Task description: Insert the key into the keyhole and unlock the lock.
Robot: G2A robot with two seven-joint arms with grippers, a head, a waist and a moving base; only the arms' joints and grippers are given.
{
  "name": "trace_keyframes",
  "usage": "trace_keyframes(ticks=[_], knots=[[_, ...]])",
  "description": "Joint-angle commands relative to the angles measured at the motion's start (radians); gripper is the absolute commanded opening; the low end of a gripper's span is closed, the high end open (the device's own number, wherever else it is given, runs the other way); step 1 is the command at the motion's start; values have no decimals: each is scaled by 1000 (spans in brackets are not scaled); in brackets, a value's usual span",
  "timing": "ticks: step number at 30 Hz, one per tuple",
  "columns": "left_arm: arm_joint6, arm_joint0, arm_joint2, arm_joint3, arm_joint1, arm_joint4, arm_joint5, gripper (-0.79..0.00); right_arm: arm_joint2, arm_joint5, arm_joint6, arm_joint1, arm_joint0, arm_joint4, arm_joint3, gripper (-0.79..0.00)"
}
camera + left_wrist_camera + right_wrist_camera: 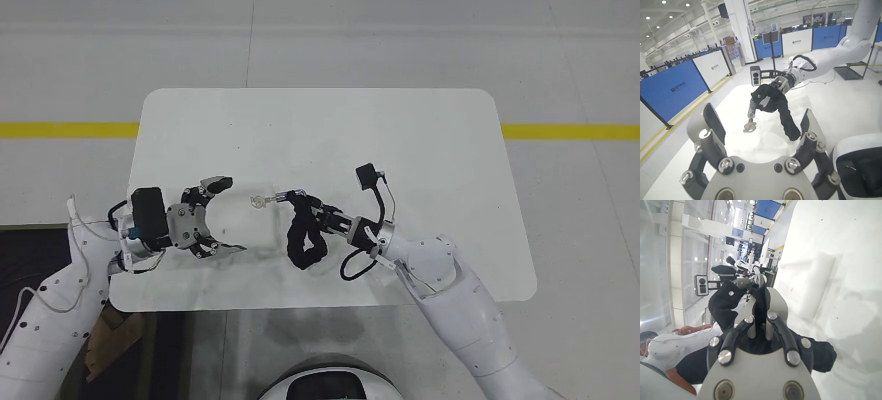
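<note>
While the right gripper (318,215) clamps the black-sleeved lock (303,240) over the white table (400,130), the key (262,201) sticks out of its metal end, facing the left gripper (228,215), spread wide nearby.

We are seeing the white table (420,120) lit brightly and evenly from overhead; round ceiling lamps (648,18) are shining high above the table in the left wrist view. Glare is washing out the tabletop around the key (749,127), and the black-wrapped lock (772,102) is casting only a faint, soft shadow on the table beneath it. Straight lines beyond the table are bowing toward both wrist views' edges.
</note>
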Motion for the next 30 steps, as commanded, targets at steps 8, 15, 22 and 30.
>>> trace_keyframes(ticks=[8, 15, 22, 30], knots=[[-105, 15, 27, 30, 15, -312, -45, 0, 3, 7, -16, 3, -30, -33, -38, -785], [-855, -86, 191, 71, 130, -1364, -45, 0, 13, 1, -25, 5, -58, -59, -74, -785], [-1849, -263, 298, 175, 186, -2348, 205, 0, 24, -3, -27, 6, -86, -78, -92, -785], [-2041, -324, 378, 215, 140, -2463, 358, -363, 25, 5, -19, 2, -90, -95, -98, -785]])
